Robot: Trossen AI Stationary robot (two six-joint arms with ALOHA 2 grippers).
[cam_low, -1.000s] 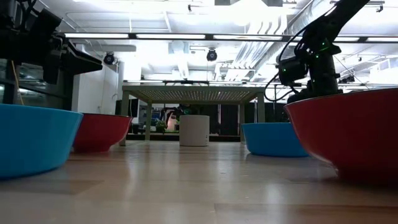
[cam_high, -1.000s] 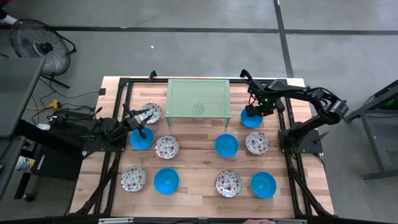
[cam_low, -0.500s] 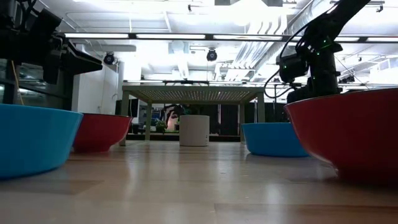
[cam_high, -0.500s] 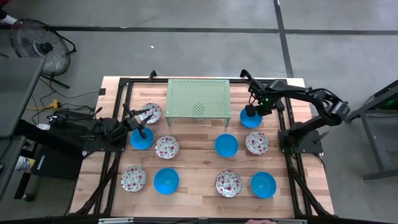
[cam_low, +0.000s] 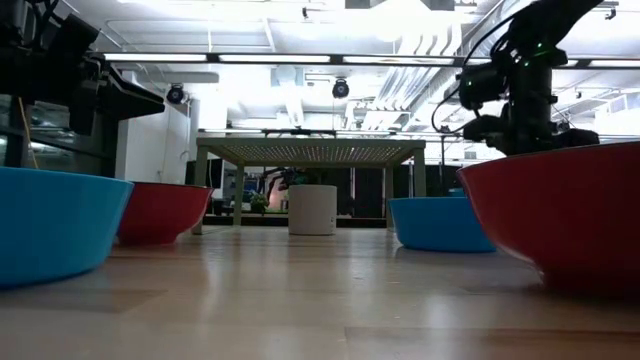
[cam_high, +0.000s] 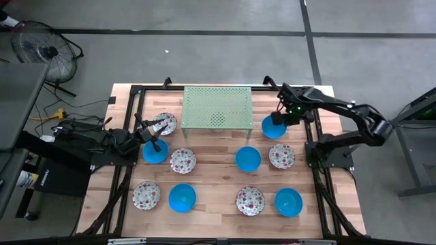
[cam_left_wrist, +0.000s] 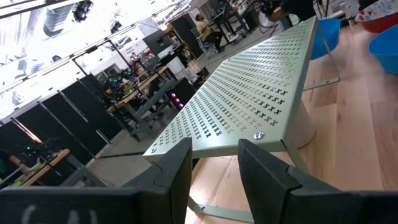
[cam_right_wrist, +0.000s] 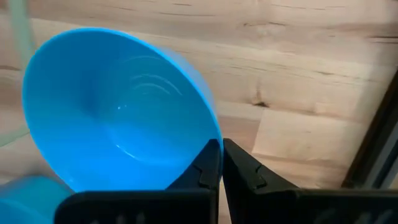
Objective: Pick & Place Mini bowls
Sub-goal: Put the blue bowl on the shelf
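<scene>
At the near edge of the wooden desk (cam_high: 218, 178) lies a row of four mini bowls: a floral bowl (cam_high: 146, 195), a blue bowl (cam_high: 182, 197), a second floral bowl (cam_high: 250, 201) and a second blue bowl (cam_high: 289, 201). Behind them is a middle row: a blue bowl under the left arm (cam_high: 154, 152), a floral one (cam_high: 182, 160), another blue one (cam_high: 248, 158) and a floral one on the right (cam_high: 281, 156).

The left pincer (cam_high: 155, 145) hangs over the floral bowl just beyond the blue bowl at the left end of that middle row; in the left wrist view its fingers (cam_left_wrist: 176, 176) stand apart with nothing between them, facing the pale green perforated rack (cam_left_wrist: 255, 106). That floral bowl (cam_high: 164, 123) sits beside the rack's left end.

At the far right, the right pincer (cam_high: 278, 119) is clamped on the rim of a blue bowl (cam_right_wrist: 118, 112), which is tilted and lifted clear of the desk, just off the right end of the rack (cam_high: 218, 107). In the low view that arm shows raised at upper right (cam_low: 510, 95).
</scene>
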